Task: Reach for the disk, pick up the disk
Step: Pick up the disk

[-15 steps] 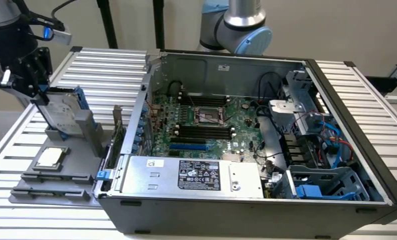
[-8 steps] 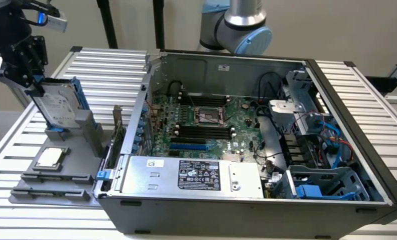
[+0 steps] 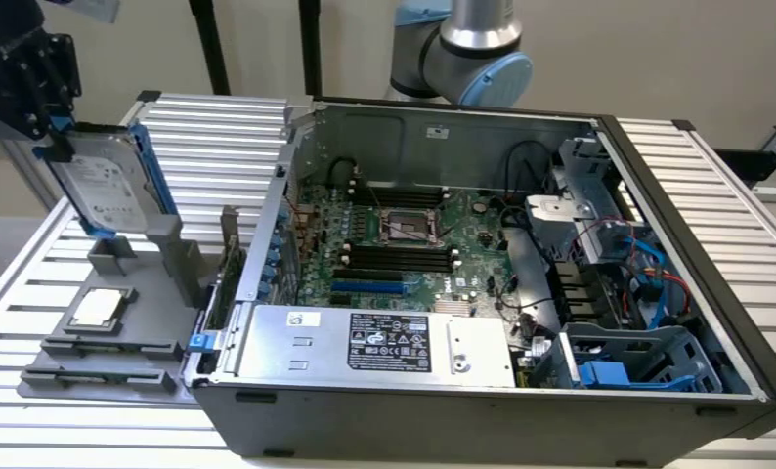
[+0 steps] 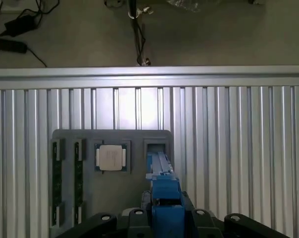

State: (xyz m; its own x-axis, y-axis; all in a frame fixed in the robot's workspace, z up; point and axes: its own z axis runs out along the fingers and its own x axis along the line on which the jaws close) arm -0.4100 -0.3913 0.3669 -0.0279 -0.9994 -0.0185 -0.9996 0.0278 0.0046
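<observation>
The disk point(image 3: 99, 191), a silver-grey hard drive with a white label in a blue caddy, hangs upright at the exterior view's left. My gripper point(image 3: 52, 145) is shut on its top edge. Its lower end is just above the grey upright slot point(image 3: 111, 258) of the fixture plate. In the wrist view the disk point(image 4: 162, 188) appears edge-on as a blue strip between my black fingers point(image 4: 139, 218). Beyond its tip lies the open slot point(image 4: 156, 147).
The grey fixture plate point(image 4: 139, 188) also carries a small square silver chip point(image 3: 102, 306) point(image 4: 111, 157) and long narrow holders point(image 3: 111, 347). An open computer case point(image 3: 493, 274) with a silver power-supply box point(image 3: 375, 342) stands close on the exterior view's right. The slatted aluminium table point(image 4: 238, 148) extends around them.
</observation>
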